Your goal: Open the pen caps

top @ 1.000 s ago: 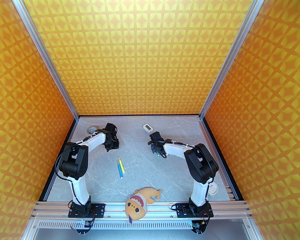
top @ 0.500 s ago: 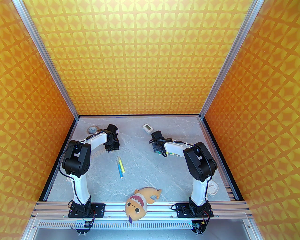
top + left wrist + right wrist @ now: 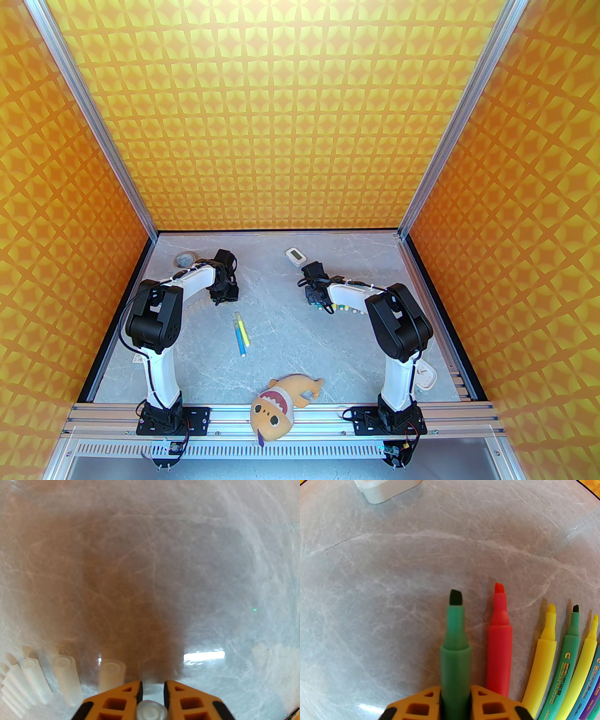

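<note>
The left claw (image 3: pixel 152 688) clamps a loose cap (image 3: pixel 150 712) at frame bottom, beside the cap row (image 3: pixel 63 676). The right claw (image 3: pixel 455 691) grips a bared green pen (image 3: pixel 454 644) by the uncapped pens (image 3: pixel 543 662), apparently keeping parts sorted.

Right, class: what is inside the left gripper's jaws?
A pale pen cap sits between the left gripper's jaws, round end towards the camera. The rest of its length is covered.

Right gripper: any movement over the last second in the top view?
Yes, slightly. The right gripper has shifted to the right, and more of the ends of the pens now show beside its forearm.
</note>
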Available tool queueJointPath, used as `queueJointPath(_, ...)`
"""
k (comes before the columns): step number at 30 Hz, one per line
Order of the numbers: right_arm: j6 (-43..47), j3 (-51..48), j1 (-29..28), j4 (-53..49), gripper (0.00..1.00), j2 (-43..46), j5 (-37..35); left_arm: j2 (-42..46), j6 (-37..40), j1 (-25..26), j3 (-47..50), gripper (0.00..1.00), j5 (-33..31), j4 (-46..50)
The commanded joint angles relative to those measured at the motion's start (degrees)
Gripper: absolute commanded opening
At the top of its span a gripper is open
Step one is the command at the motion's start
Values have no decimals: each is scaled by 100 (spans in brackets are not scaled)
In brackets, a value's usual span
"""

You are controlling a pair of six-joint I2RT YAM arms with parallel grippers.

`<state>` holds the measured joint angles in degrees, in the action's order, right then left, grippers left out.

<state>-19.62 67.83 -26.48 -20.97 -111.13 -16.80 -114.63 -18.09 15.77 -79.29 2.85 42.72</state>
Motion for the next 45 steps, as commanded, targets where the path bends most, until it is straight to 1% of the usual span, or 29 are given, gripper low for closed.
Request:
queueJointPath(1,41,151,40,-149,22,-91,-90,-86,78,31,-61,24,-97,89)
queueJointPath(4,63,170,45,-186,23,-84,-74,-84,80,33,-50,26,-100,92)
queueJointPath(5,63,178,46,-196,25,-75,-61,-81,88,44,-43,27,-100,87)
queueJointPath(9,130,214,41,-309,27,14,42,71,60,48,40,28,-100,-11)
queueJointPath(10,150,217,44,-332,30,53,73,113,60,47,52,27,-99,-26)
queueJointPath(11,176,212,42,-363,37,115,91,183,55,48,65,29,-98,-47)
queueJointPath(12,218,209,41,-388,39,177,118,263,60,49,79,31,-90,-69)
queueJointPath(14,295,229,30,-478,40,280,183,411,76,49,99,34,-87,-96)
queueJointPath(19,531,356,-171,-826,43,564,274,924,86,49,218,37,-20,-270)
queueJointPath(21,642,469,-331,-1032,45,639,273,1184,67,49,341,42,20,-416)
queueJointPath(23,726,548,-521,-1199,46,710,294,1468,101,39,555,50,54,-690)
queueJointPath(25,739,652,-679,-1393,46,740,458,1747,104,-2,809,56,58,-957)
queueJointPath(30,733,972,-1184,-1822,46,641,982,2322,169,-320,1435,67,57,-1484)
queueJointPath(34,703,1355,-1607,-2034,46,378,1582,2779,173,-801,2089,79,77,-1962)
queueJointPath(36,663,1579,-1795,-2099,46,195,1835,2988,191,-1036,2409,82,116,-2182)
queueJointPath(41,615,2245,-2215,-2304,46,-344,2376,3259,268,-1479,2878,84,199,-2404)
queueJointPath(45,660,2855,-2430,-2698,45,-805,2492,3425,219,-1636,3159,84,201,-2582)
